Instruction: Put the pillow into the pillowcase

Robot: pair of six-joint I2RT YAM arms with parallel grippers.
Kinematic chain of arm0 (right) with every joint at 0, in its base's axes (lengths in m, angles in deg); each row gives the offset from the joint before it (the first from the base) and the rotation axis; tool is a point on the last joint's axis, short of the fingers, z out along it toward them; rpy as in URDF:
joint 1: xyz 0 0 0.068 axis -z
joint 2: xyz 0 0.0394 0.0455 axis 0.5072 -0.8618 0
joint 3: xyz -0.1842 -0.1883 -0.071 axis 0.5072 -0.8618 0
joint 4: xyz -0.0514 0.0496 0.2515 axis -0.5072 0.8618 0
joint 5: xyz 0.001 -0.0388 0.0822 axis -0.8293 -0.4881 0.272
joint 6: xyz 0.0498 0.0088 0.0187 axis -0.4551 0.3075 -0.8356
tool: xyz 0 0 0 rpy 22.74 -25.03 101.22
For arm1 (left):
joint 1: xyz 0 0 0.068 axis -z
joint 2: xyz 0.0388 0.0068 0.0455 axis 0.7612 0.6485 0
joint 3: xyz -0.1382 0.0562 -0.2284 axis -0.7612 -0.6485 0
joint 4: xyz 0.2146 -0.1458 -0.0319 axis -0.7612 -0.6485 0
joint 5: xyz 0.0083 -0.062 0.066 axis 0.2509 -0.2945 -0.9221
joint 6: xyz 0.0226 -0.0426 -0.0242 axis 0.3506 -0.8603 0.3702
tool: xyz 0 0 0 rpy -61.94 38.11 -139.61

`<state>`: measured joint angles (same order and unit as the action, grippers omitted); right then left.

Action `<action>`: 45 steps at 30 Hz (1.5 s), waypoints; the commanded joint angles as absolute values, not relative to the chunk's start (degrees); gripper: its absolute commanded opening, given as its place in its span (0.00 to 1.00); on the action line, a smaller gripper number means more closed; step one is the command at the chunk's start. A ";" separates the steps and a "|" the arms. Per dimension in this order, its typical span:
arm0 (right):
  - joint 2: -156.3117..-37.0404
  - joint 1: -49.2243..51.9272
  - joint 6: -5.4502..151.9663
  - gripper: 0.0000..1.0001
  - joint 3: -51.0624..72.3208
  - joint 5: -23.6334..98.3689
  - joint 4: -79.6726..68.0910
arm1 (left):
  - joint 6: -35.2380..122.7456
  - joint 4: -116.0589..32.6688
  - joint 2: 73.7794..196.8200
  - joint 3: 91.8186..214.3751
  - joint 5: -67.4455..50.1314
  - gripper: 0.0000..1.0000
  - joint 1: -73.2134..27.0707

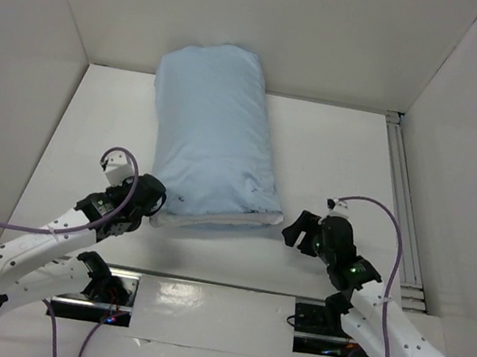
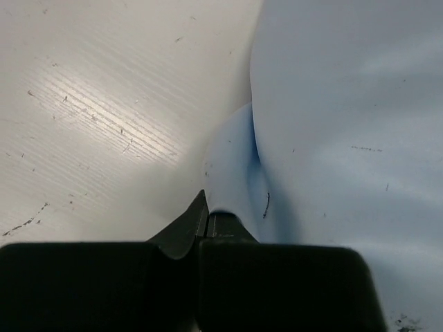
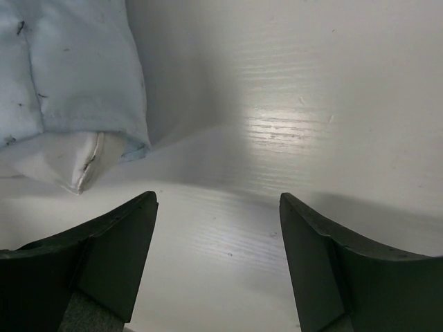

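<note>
The light blue pillowcase (image 1: 212,133) lies lengthwise in the middle of the table, plump, with the white pillow (image 1: 222,222) inside it; only a white strip shows at the near open end. My left gripper (image 1: 157,203) is shut on the pillowcase's near left corner (image 2: 232,173). My right gripper (image 1: 295,232) is open and empty, just right of the near right corner. In the right wrist view the pillowcase hem (image 3: 83,76) and a white pillow corner (image 3: 66,155) show at upper left, apart from the fingers (image 3: 118,242).
White walls enclose the table on the left, back and right. A metal rail (image 1: 402,215) runs along the right side. Two arm base plates (image 1: 155,291) sit at the near edge.
</note>
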<state>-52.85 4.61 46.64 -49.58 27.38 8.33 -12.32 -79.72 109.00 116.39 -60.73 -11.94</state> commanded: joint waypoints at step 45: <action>-73.34 3.67 43.16 0.53 -55.95 24.28 -31.00 | -14.10 -80.19 109.90 113.45 -59.37 0.00 -12.31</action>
